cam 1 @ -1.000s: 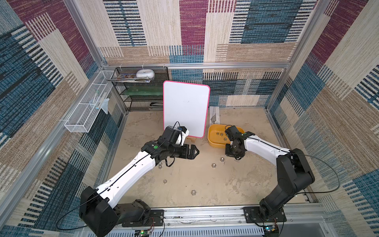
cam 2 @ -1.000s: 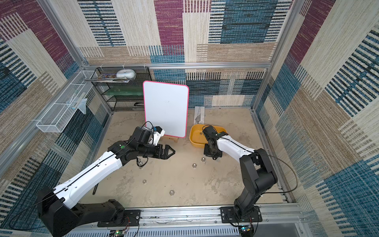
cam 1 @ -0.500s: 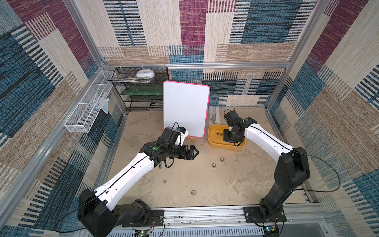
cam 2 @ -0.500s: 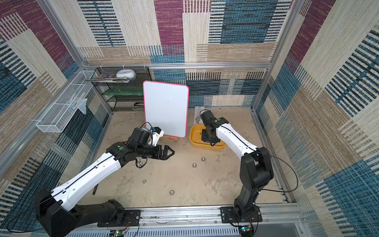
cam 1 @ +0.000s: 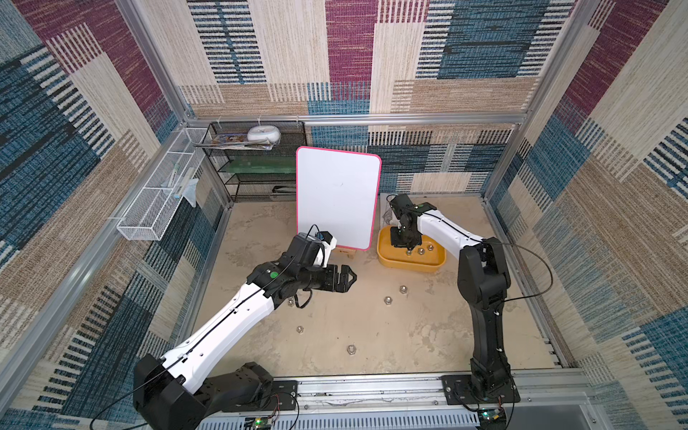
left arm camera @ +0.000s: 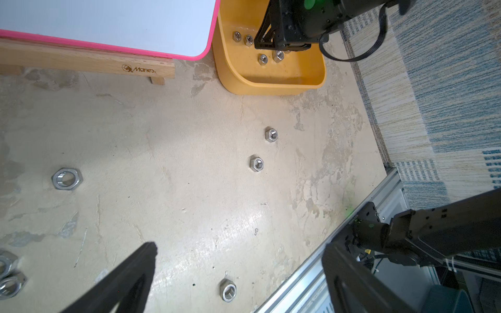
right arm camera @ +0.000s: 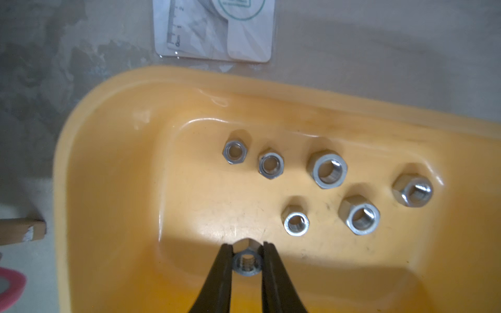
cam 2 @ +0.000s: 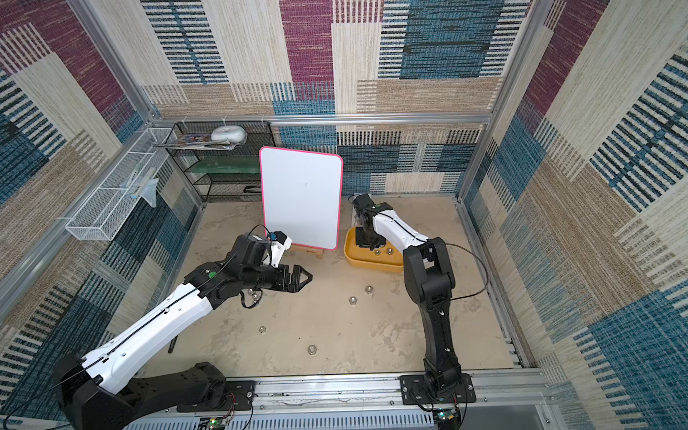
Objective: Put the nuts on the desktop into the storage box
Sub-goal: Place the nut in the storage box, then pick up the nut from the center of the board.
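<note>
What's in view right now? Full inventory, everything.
desktop: one, beige, cell floor
whiteboard: one, white with pink rim, upright on wooden stand, mid-back
box: one, yellow, on desktop beside whiteboard
boxed nuts: six, silver, loose in box
held nut: one, silver, pinched inside box
stray nuts: six, silver, scattered on desktop; two cut off at left wrist view's edge
packet: one, white, flat behind box
rack: one, black mesh, back left corner
basket: one, white wire, left wall
left gripper: one, black, open, empty, above desktop
right gripper: one, black, shut on held nut, in box
</note>
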Tool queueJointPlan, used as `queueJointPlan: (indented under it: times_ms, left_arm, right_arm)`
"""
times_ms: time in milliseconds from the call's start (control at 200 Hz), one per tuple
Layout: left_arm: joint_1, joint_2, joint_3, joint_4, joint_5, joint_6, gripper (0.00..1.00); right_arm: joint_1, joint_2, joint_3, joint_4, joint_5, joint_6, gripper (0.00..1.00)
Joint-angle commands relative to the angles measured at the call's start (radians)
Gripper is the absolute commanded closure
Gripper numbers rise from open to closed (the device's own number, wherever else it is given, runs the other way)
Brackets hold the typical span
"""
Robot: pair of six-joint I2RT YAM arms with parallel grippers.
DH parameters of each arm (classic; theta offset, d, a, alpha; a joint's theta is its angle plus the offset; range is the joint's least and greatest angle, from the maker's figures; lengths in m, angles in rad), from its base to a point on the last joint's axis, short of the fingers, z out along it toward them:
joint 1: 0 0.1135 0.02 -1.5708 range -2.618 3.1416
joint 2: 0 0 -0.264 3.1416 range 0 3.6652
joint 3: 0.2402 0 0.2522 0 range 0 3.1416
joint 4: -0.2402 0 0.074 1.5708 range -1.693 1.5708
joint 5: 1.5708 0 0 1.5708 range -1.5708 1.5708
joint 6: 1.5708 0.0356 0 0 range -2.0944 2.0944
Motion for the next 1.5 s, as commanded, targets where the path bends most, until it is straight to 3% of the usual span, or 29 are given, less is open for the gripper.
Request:
queueJointPlan:
  times_ms: [0, 701, 871, 957, 1152, 1492]
  left_arm:
    - [0.001, -0.008, -0.002, -0.023, -0.024, 0.001, 0.00]
    - [0.002, -0.011, -0.003, -0.027, -0.052, 0.004, 0.00]
    - [0.001, -0.019, -0.001, -0.038, -0.054, 0.003, 0.00]
    - [0.002, -0.034, -0.021, -0.020, -0.053, -0.008, 0.00]
    - [0.002, -0.024, -0.020, -0.015, -0.044, -0.007, 0.00]
    - [0.002, 0.005, -0.003, 0.008, -0.037, -0.007, 0.00]
  right_arm:
    - [0.000, 0.027, 0.013, 0.009, -0.029, -0.014, 0.80]
    - [0.001, 0.174, 0.103, 0.012, -0.073, -0.019, 0.80]
    - [0.000, 0.171, 0.103, 0.006, -0.071, -0.019, 0.74]
    - [0.001, 0.142, 0.098, 0.005, -0.061, -0.014, 0.67]
    - [0.001, 0.032, 0.073, -0.014, -0.034, -0.011, 0.64]
    - [0.012, -0.271, -0.196, -0.013, -0.027, 0.011, 0.64]
